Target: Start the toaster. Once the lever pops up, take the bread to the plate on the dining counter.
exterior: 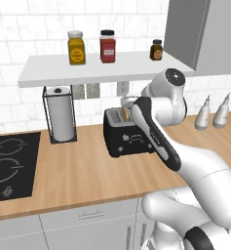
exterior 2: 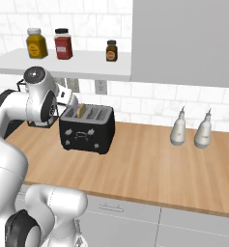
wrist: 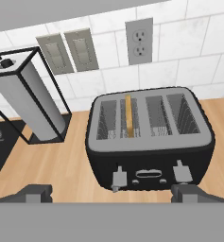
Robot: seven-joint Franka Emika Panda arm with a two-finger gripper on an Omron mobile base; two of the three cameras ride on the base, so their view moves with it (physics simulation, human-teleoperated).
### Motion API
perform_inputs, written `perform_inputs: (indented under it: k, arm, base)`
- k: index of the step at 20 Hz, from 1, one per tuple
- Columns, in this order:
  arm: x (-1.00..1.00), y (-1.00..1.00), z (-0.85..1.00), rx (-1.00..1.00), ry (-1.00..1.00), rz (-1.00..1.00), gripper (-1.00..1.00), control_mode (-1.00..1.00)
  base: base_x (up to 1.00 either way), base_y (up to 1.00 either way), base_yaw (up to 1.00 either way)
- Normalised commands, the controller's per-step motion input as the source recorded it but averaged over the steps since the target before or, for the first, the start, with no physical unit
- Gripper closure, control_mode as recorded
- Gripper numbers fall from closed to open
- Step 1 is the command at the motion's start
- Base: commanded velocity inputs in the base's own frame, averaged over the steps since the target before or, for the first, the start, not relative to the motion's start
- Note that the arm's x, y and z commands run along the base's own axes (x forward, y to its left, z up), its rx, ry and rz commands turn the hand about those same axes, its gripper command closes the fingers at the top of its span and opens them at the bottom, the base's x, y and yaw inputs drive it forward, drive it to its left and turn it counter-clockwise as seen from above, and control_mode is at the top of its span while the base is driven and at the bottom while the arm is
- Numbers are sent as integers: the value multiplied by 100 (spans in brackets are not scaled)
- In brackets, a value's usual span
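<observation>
Gripper (wrist: 111, 191) open — wooden worktop (exterior: 83, 171), tiled wall (exterior: 19, 34).

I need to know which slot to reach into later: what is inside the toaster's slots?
One bread slice stands on edge in the second slot from the left of the toaster. The other three slots show bare wire racks. The slice's lower part is hidden inside the slot.

Counts on the tabletop and shelf

One toaster (wrist: 150, 142) with four slots, one bread (wrist: 128, 116) slice, one paper-towel holder (exterior: 61, 114), three jars (exterior: 107, 46) on the shelf (exterior: 102, 68), two white bottles (exterior 2: 179, 128), two wall switches (wrist: 66, 51), one outlet (wrist: 139, 41).
</observation>
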Motion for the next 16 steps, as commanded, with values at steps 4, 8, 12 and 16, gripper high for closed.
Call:
perform_inputs:
  k: [4, 8, 12, 16]
  arm:
    - [0, 0, 0, 0, 0, 0, -100, -100]
    - [0, 0, 0, 0, 0, 0, -100, -100]
    - [0, 0, 0, 0, 0, 0, -100, -100]
    - [0, 0, 0, 0, 0, 0, -100, -100]
  base:
    - [0, 0, 0]
    - [0, 0, 0]
    - [0, 0, 0]
    - [0, 0, 0]
